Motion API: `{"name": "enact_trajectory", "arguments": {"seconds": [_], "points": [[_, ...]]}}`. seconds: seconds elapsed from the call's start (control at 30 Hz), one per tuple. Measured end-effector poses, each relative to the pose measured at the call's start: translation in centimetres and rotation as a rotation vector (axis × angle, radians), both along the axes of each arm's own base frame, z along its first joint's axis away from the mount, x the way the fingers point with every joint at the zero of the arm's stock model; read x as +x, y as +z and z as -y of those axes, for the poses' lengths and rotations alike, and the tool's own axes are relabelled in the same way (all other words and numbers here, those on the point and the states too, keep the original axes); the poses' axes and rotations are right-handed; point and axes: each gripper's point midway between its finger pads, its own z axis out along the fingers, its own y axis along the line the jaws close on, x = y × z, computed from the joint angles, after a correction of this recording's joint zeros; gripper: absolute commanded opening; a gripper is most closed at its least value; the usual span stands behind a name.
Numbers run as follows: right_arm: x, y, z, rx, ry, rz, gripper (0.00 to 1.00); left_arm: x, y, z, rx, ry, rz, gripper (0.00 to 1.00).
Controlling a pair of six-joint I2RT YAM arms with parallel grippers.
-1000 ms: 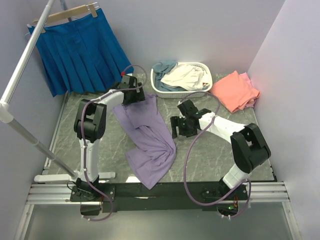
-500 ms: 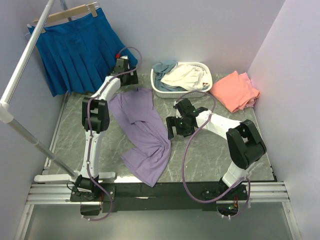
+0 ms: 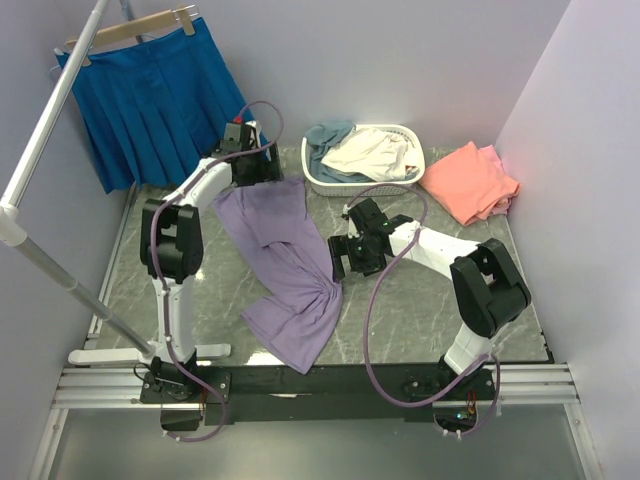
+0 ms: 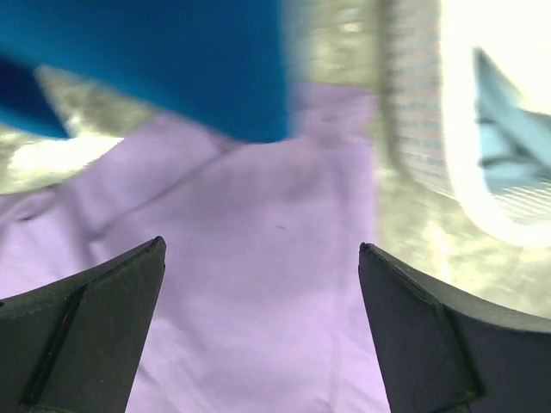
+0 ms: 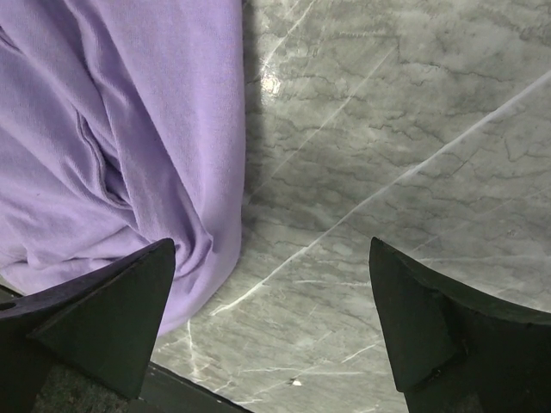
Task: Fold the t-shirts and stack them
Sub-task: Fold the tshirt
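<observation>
A large lavender t-shirt [image 3: 285, 265] lies rumpled on the marble table, running from the back left toward the front edge. My left gripper [image 3: 256, 168] hovers over its far end, open, with only purple cloth [image 4: 258, 301] below the gap of the left gripper [image 4: 261, 244]. My right gripper [image 3: 345, 258] hangs open just right of the shirt's right edge [image 5: 164, 155]; in its own view the right gripper [image 5: 271, 243] has bare table between the fingers. Coral-pink t-shirts [image 3: 470, 182] lie piled at the back right. Cream-white [image 3: 365, 152] and grey-blue [image 3: 326, 134] tees sit in the basket.
A white lattice basket [image 3: 345, 184] stands at the back centre, also seen blurred as the basket [image 4: 482, 155] in the left wrist view. A bright blue pleated skirt [image 3: 150, 105] hangs at the back left from a white rail [image 3: 45, 125]. Walls close both sides.
My left gripper has moved back and up, and the shirt's far end now lies flatter and further left. My right gripper has opened wider and shifted slightly left.
</observation>
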Motion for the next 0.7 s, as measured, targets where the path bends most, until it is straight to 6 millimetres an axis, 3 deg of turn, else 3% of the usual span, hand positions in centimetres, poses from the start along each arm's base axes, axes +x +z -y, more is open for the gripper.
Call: {"name": "enact_trajectory", "arguments": {"seconds": [0.07,0.17,0.53,0.7], "points": [[0.0,0.0,0.0,0.000,0.002,0.001,1.00,-0.6,1.0,0.7,-0.030,-0.017,0.019,0.99],[0.0,0.0,0.0,-0.001,0.002,0.001,1.00,-2.0,1.0,1.3,-0.059,-0.028,-0.001,0.99],[0.0,0.0,0.0,-0.003,0.006,0.002,1.00,-6.8,-5.0,0.3,-0.040,0.024,-0.217,0.99],[-0.2,-0.1,0.1,-0.007,0.006,-0.003,1.00,-6.4,-6.6,-1.1,0.043,0.082,-0.268,0.99]]}}
